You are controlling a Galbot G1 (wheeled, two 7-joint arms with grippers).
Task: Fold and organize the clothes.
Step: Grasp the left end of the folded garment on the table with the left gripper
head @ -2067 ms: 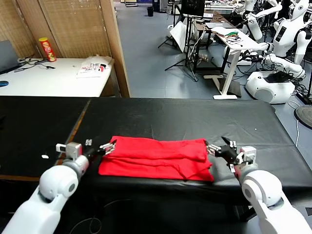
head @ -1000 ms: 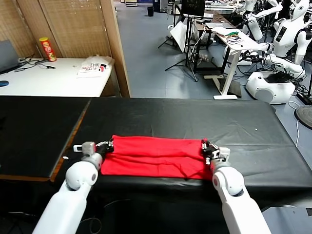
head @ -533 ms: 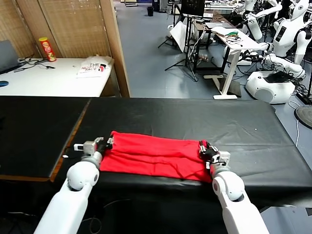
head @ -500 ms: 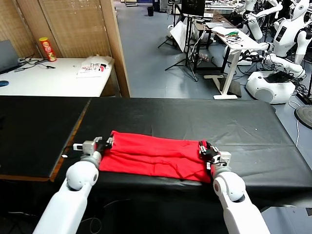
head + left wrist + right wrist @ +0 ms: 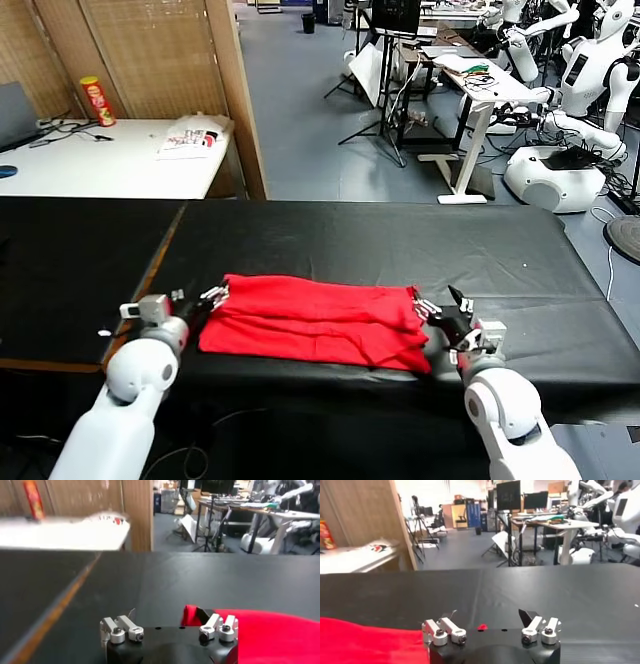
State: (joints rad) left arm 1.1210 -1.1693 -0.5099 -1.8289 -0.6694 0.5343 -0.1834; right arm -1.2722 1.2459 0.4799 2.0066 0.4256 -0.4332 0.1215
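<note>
The clothes, one bright red T-shirt, lie folded into a long band on the black table, near its front edge. My left gripper stands open just off the shirt's left end, with nothing between its fingers. In the left wrist view the left gripper shows its jaws spread and the red T-shirt starts beside one finger. My right gripper is open at the shirt's right end. The right wrist view shows the right gripper wide apart over bare table, with the red T-shirt off to one side.
A white table at the back left carries a red can and a white printed bag. A wooden post rises behind the black table. Desks, stands and other robots fill the back right.
Both grippers have opened and let go of the shirt's ends. Each has drawn back outward, away from the cloth. The shirt now rests in its folded band on the table.
</note>
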